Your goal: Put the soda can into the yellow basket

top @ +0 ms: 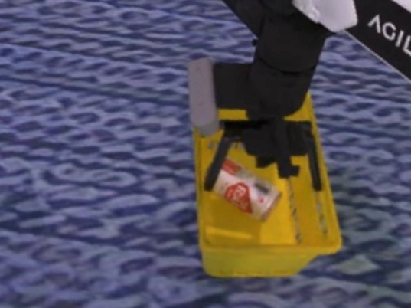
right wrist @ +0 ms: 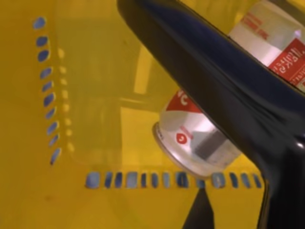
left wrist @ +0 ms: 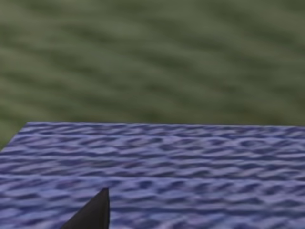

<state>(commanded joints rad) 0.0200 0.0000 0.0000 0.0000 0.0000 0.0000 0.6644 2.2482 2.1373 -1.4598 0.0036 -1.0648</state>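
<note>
The soda can (top: 246, 190) is seen lying on its side in the yellow basket (top: 268, 252), which is placed right of centre on the bench (top: 76, 142).

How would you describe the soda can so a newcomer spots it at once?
Find the yellow basket on the blue patterned table, right of centre in the top view, under the right arm. Inside it, on its side, lies the soda can, just below the right hand. It is the only white-silver cylinder with a red label.
</note>
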